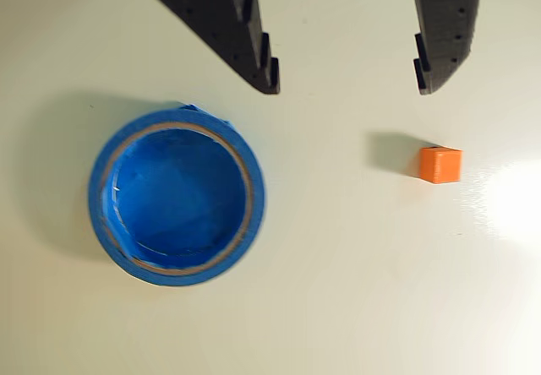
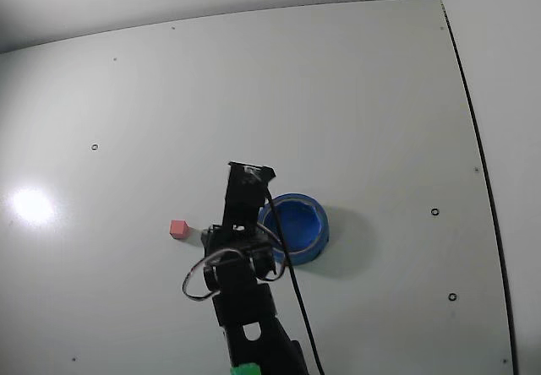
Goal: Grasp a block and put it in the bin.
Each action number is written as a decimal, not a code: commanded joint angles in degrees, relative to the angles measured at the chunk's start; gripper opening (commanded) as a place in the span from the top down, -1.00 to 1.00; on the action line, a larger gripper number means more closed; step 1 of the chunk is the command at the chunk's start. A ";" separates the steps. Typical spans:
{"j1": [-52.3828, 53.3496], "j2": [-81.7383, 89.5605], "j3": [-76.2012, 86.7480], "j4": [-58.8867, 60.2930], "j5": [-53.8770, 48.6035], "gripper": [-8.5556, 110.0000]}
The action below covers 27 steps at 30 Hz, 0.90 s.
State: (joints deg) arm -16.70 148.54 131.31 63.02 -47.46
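Observation:
In the wrist view the block (image 1: 439, 164) is a tiny orange-red cube lying on the pale table at the right. The bin (image 1: 176, 199), a round shallow blue container with a thick rim, sits at the left with nothing inside. My gripper (image 1: 347, 84) hangs open above the table, its two black fingers (image 1: 254, 46) reaching in from the top edge, empty. The block lies just below the right fingertip, outside the gap. In the fixed view the block (image 2: 177, 228) sits left of the arm and the bin (image 2: 296, 225) right of it; the arm hides the gripper's tips.
The white table (image 2: 338, 96) stretches around both objects, with small dark screw holes (image 2: 434, 212) scattered over it. A bright light glare (image 2: 32, 206) lies at the left. A black cable (image 2: 292, 282) runs down the arm. The table's right edge (image 2: 482, 181) runs along a dark seam.

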 commanded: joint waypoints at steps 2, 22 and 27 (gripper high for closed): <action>-8.00 -15.12 -18.98 0.09 3.78 0.44; -12.66 -49.75 -42.45 -0.79 7.56 0.44; -12.66 -54.14 -47.37 -0.79 7.21 0.44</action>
State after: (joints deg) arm -28.83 94.57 91.41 63.02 -39.73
